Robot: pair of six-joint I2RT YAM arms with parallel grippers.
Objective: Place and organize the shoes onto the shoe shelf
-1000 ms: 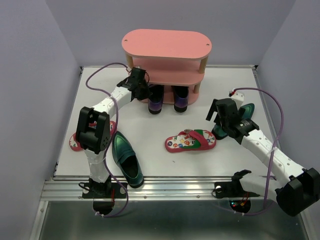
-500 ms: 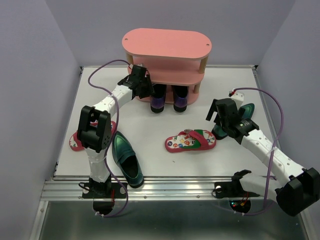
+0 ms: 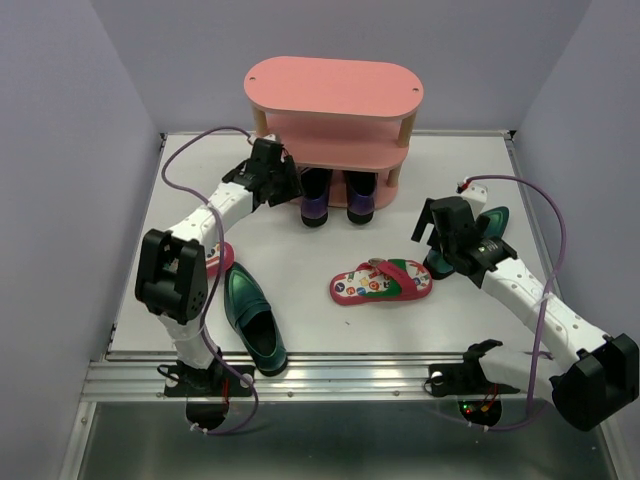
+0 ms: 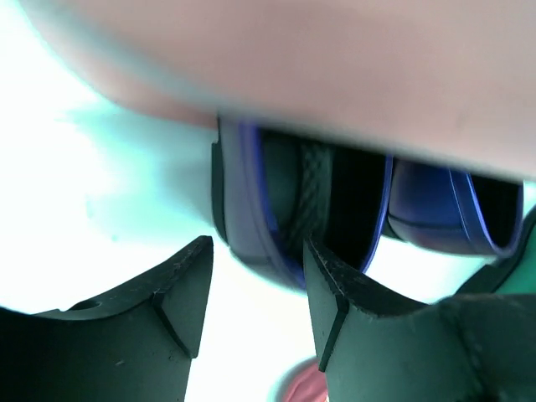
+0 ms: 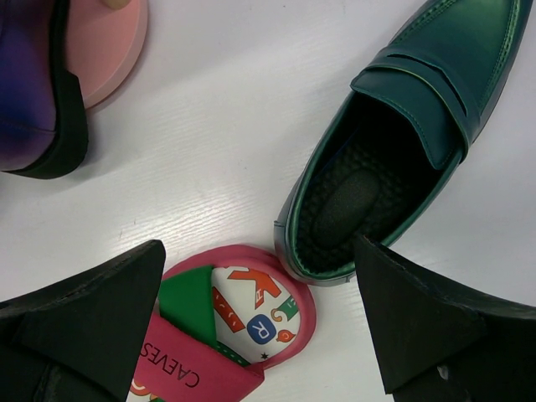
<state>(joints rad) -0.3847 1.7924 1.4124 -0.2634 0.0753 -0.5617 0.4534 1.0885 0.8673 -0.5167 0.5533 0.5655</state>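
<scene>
The pink shoe shelf (image 3: 335, 85) stands at the back. Two purple loafers (image 3: 313, 200) (image 3: 360, 198) sit side by side on its bottom board. My left gripper (image 3: 285, 182) is just left of them and open. In the left wrist view nothing lies between its fingertips (image 4: 260, 285), and the nearer purple loafer (image 4: 260, 209) is just beyond them. My right gripper (image 3: 440, 225) hangs wide open (image 5: 260, 310) over a red flip-flop (image 5: 226, 335) and the heel of a dark-green loafer (image 5: 394, 142). Another green loafer (image 3: 253, 315) lies front left.
A second red flip-flop (image 3: 215, 258) lies partly hidden under the left arm's elbow. The first flip-flop (image 3: 380, 281) touches the right green loafer (image 3: 492, 222). Purple cables loop over both arms. Side walls close in the table left and right.
My left gripper's jaws have opened, and the arm has drawn back slightly to the left. The right arm has not moved.
</scene>
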